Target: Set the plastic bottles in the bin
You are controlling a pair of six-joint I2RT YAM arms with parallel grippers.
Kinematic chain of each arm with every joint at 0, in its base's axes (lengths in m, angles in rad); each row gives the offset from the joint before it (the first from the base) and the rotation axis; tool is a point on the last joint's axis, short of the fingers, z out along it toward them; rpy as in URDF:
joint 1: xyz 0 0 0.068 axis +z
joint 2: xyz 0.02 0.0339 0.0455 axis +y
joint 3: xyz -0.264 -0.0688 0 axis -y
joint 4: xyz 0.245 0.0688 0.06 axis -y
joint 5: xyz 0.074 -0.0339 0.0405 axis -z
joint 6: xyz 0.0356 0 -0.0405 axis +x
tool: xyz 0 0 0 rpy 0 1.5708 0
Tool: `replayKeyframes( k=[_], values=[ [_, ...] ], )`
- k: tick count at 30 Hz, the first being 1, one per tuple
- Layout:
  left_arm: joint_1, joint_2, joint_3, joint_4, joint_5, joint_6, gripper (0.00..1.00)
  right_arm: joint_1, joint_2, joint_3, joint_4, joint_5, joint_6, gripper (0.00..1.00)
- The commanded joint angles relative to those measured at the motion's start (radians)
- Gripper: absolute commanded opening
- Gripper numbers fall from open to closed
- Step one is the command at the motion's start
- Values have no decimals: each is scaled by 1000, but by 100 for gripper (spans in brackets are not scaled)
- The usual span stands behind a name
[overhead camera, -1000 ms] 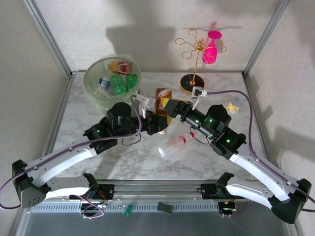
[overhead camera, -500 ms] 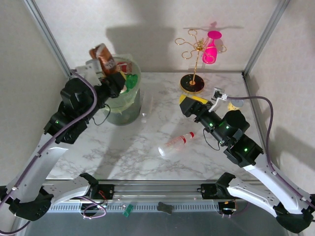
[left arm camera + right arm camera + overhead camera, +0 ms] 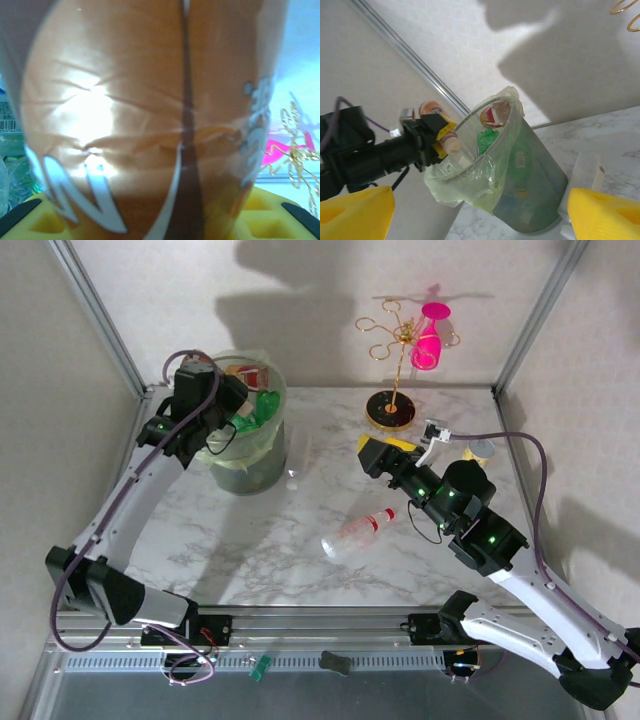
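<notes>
Bottles (image 3: 243,410) in bin (image 3: 250,468), two to go.
Gripping brown bottle (image 3: 150,120) with left fingers (image 3: 265,220) at bin rim; right fingers (image 3: 355,210) open; clear bottle (image 3: 358,533) lying mid table (image 3: 240,550).

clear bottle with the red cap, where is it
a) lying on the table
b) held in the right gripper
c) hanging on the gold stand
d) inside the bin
A: the clear bottle lies on its side on the table, outside the bin and apart from the open right gripper.
</notes>
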Motion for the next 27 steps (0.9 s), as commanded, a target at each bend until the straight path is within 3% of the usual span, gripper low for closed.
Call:
replayKeyframes(
  k=[1, 4, 11, 15, 19, 27],
  values=[
    [21, 26, 44, 16, 12, -69, 19, 1, -5, -12, -1, 23, -22, 90],
    [28, 70, 43, 21, 8, -88, 21, 1, -2, -16, -5, 27, -28, 90],
    [33, 80, 1, 98, 27, -119, 60, 1, 10, 8, -25, 48, -48, 90],
    [36, 68, 21, 70, 10, -115, 72, 1, 16, 19, -28, 54, -55, 90],
    [42, 46, 28, 56, 13, -103, 78, 1, 26, 27, -24, 51, -53, 90],
    [46, -22, 59, 37, -9, -7, 76, 1, 54, 47, -35, 50, -55, 90]
  ],
)
